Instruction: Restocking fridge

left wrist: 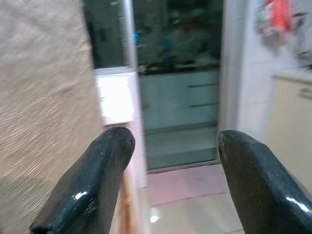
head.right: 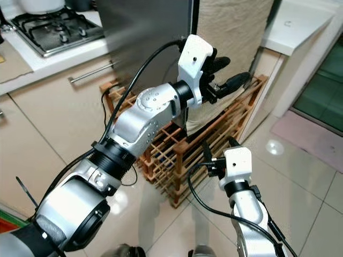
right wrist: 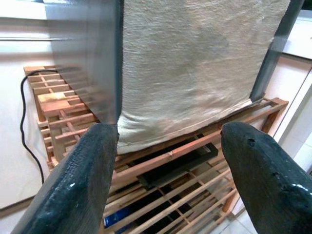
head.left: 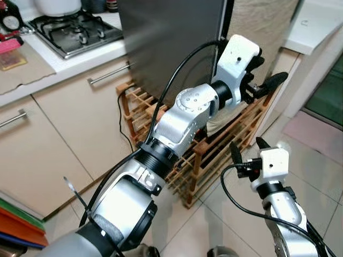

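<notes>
Nearest me, my right end effector (head.left: 247, 145) hangs low over the tiled floor (head.left: 316, 176) with its fingers spread apart and empty, pointing at the wooden rack (right wrist: 185, 165). Above it, my left end effector (head.right: 228, 75) reaches up beside the dark fridge (head.left: 166, 37), its fingers also apart and holding nothing, close to the beige cloth (right wrist: 195, 63) draped over the fridge's side. Beyond, the bench (head.left: 64, 67) carries a gas hob (head.left: 75, 32); the fridge top is cut off, and I can't make out the dark items low in the rack.
</notes>
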### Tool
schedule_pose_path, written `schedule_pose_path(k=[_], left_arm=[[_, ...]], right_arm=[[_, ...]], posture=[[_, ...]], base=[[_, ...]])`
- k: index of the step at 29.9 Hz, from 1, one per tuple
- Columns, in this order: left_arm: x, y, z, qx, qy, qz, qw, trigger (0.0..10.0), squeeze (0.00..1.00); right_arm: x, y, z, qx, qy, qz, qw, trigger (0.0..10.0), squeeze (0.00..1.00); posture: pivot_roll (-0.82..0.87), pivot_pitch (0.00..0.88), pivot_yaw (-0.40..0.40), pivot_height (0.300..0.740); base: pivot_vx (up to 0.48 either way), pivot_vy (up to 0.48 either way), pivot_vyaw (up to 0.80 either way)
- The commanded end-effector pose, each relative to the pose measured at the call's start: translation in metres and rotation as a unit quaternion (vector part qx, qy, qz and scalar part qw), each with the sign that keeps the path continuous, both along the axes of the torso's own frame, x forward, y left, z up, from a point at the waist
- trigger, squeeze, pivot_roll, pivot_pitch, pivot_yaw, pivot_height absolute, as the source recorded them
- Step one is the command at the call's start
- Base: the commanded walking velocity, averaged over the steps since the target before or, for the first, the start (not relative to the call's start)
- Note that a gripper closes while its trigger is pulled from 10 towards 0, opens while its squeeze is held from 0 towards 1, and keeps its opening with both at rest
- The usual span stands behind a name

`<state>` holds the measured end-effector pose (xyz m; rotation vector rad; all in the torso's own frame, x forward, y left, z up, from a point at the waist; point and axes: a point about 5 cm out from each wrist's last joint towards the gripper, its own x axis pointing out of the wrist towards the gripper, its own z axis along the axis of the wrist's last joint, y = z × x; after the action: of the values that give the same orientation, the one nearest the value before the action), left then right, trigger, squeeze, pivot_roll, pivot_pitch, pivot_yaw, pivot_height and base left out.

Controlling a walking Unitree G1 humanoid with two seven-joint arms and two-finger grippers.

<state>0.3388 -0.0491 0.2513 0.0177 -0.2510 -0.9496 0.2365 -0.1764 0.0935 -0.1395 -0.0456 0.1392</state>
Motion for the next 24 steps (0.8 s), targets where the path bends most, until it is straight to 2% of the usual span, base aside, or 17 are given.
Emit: schedule_pose_path(k=[1, 4, 5, 12, 24], left_arm=[[-0.013, -0.019, -0.023, -0.009, 0.037, -0.008, 0.999, 10.0, 0.00], [-0.005, -0.012, -0.033, 0.009, 0.032, 0.037, 0.999, 10.0, 0.00], [-0.001, -0.007, -0.041, 0.019, 0.035, 0.067, 0.997, 10.0, 0.00], [0.005, -0.004, -0.055, 0.032, 0.052, 0.105, 0.993, 10.0, 0.00], [0.004, -0.019, -0.047, 0.021, 0.045, 0.088, 0.995, 10.0, 0.00]], right_arm=[[0.002, -0.001, 0.002, -0.003, -0.007, 0.001, 1.000, 10.0, 0.00], [0.003, 0.000, 0.001, -0.002, -0.008, 0.003, 1.000, 10.0, 0.00], [0.004, 0.001, 0.001, -0.001, -0.008, 0.004, 1.000, 10.0, 0.00], [0.001, 0.003, -0.001, 0.001, -0.007, 0.009, 1.000, 10.0, 0.00], [-0.008, 0.002, -0.006, 0.000, 0.002, 0.008, 1.000, 10.0, 0.00]], posture=[[-0.20, 0.036, 0.049, 0.724], [-0.19, 0.032, 0.049, 0.724], [-0.19, 0.030, 0.051, 0.724], [-0.20, 0.032, 0.053, 0.724], [-0.22, 0.053, 0.070, 0.724]], base=[[0.000, 0.000, 0.00], [0.000, 0.000, 0.00], [0.000, 0.000, 0.00], [0.000, 0.000, 0.00], [0.000, 0.000, 0.00]])
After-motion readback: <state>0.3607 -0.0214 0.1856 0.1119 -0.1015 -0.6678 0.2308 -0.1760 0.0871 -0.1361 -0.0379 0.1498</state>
